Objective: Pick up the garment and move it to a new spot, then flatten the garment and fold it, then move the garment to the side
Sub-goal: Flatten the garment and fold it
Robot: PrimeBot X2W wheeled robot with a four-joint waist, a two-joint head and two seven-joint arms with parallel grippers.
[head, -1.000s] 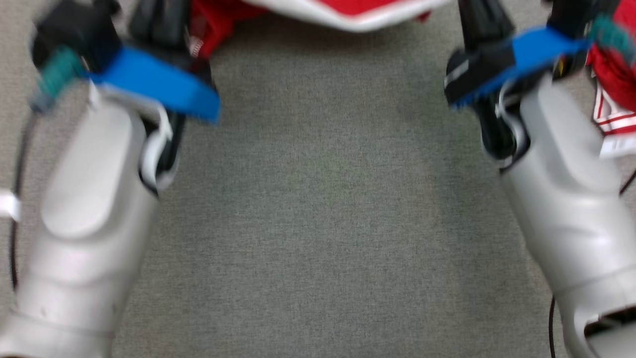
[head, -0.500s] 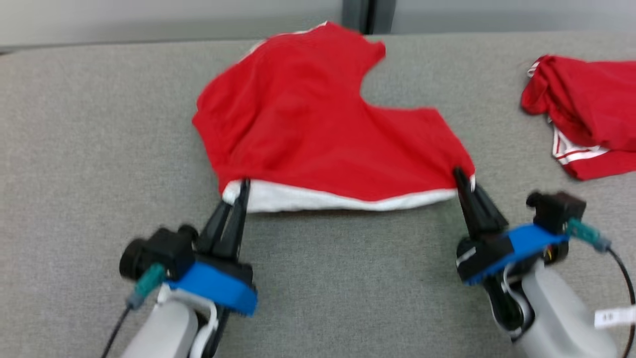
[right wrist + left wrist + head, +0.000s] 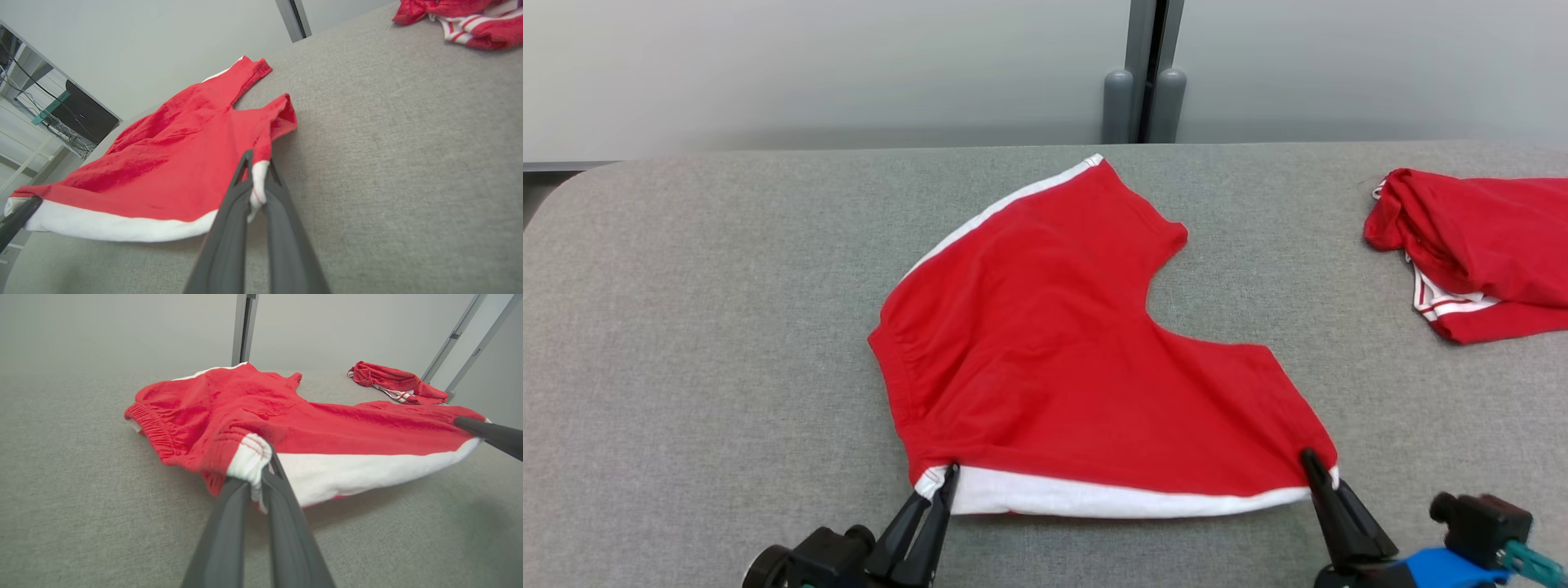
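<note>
Head view: red shorts (image 3: pixel 1054 359) lie on the counter (image 3: pixel 686 327) beyond both end effectors, their white-banded edge stretched crosswise between left end effector (image 3: pixel 947 472) and right end effector (image 3: pixel 1309 456), each clamped tight on one corner.

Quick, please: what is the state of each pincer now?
Left pincer: closed on a corner of the red shorts.
Right pincer: closed on the other corner.

Head view: the left gripper (image 3: pixel 949 472) and right gripper (image 3: pixel 1309 457) are cut off at the bottom edge, their bodies out of frame; the second red garment (image 3: pixel 1486 245) runs past the right edge. The garment (image 3: pixel 1054 351) has its pinched corners visible between the fingers. Right wrist view: shelving (image 3: pixel 16 118) and cables (image 3: pixel 65 139) at left, too small to resolve.
</note>
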